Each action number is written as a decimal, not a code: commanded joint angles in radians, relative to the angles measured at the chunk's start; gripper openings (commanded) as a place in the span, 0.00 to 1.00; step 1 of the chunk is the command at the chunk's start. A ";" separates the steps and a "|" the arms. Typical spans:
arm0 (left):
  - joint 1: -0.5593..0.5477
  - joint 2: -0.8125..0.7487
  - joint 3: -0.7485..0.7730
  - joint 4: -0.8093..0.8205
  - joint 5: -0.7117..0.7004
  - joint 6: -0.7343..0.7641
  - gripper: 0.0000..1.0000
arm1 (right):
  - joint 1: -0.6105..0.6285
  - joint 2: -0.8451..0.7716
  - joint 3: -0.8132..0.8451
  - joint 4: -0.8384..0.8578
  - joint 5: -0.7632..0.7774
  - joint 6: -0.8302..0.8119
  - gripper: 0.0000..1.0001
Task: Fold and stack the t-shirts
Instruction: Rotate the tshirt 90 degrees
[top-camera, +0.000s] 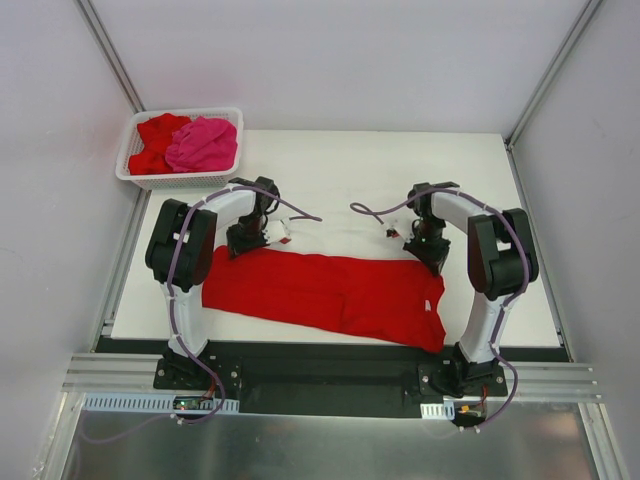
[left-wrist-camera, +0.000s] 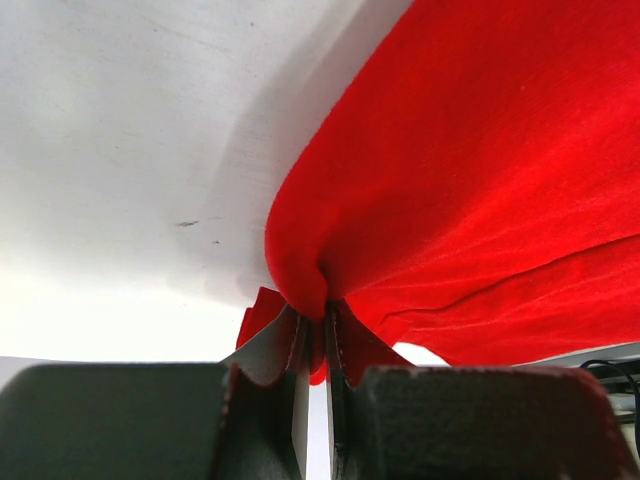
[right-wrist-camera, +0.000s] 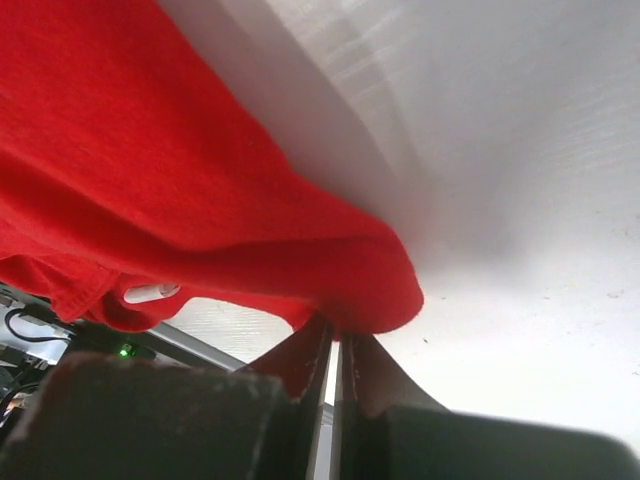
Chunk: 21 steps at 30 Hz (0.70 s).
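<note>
Red t-shirt (top-camera: 330, 290) lay stretched in a long band across the near half of the bench (top-camera: 380, 180), running from left to right between the two arms. Its far edge ran almost straight from the left claw (top-camera: 247, 240) to the right claw (top-camera: 432, 250). Its near edge ran slantwise towards the bench's near edge, and the near right corner came right up to that edge. The left end stopped short of the bench's left edge, and the right end stopped short of the right one. Beyond the far edge, white bench surface stretched back to the rear wall.

At the far left corner stood the white basket (top-camera: 160, 180), well apart from the spread shirt. It held a pink t-shirt (top-camera: 203, 145), with another red t-shirt (top-camera: 158, 140) crumpled beside it on the left.

Both claws were down at the far edge of the red t-shirt, one at each end. In the left wrist view the left claw's fingers were pressed together on a bunched corner of the red cloth, which fanned out from the pinch over the white surface. In the right wrist view the right claw's fingers were likewise closed tight, with a rounded fold of the same shirt caught at their tips.
</note>
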 joint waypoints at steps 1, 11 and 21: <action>-0.001 -0.009 0.026 -0.033 -0.031 -0.014 0.01 | -0.028 0.016 0.035 -0.032 0.041 -0.004 0.01; -0.001 0.057 0.156 -0.035 -0.034 -0.027 0.01 | -0.081 0.035 0.130 -0.006 0.145 -0.039 0.01; -0.002 0.079 0.179 -0.035 -0.017 -0.039 0.01 | -0.090 0.056 0.195 0.049 0.161 -0.061 0.01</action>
